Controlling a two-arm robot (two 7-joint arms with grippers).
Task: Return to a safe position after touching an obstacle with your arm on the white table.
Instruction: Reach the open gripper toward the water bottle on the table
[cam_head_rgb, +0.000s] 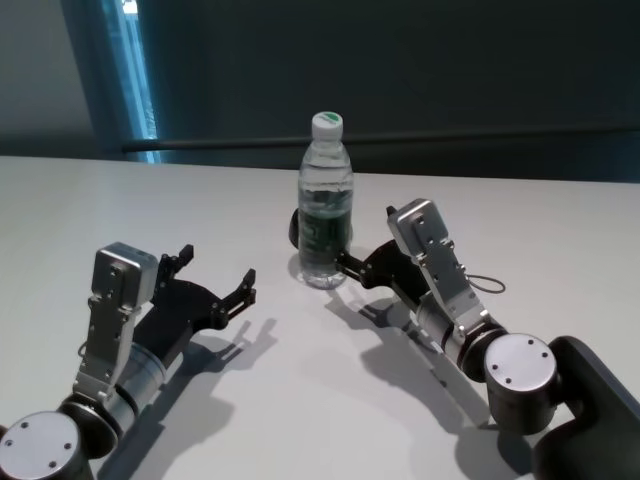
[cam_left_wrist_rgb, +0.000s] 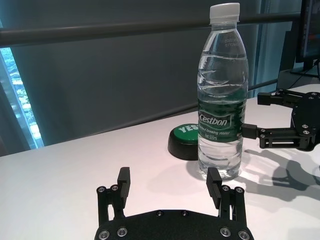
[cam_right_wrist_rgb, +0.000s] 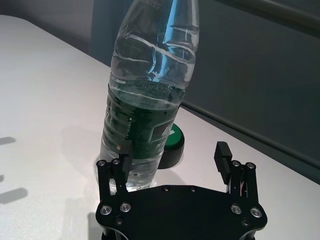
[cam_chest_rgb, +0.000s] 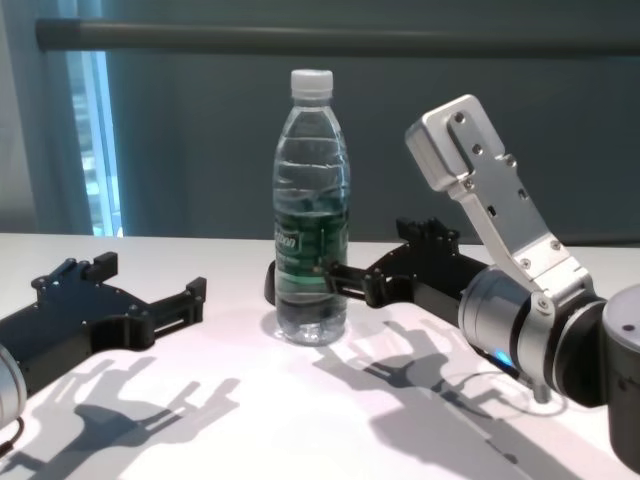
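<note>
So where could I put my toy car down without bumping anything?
The table is bare on the far left, beyond the left gripper, and on the far right past the right gripper. There's also room up front between the two arms. It's crowded around the bottle: the right gripper is against it and a black lump sits behind.

White table (cam_head_rgb: 250, 400), matte and plain. Water bottle (cam_head_rgb: 325, 205) stands upright near its middle. Small black rounded lump with a green top (cam_left_wrist_rgb: 184, 139) sits on the table just behind the bottle, at about 12 o'clock, touching or nearly.
</note>
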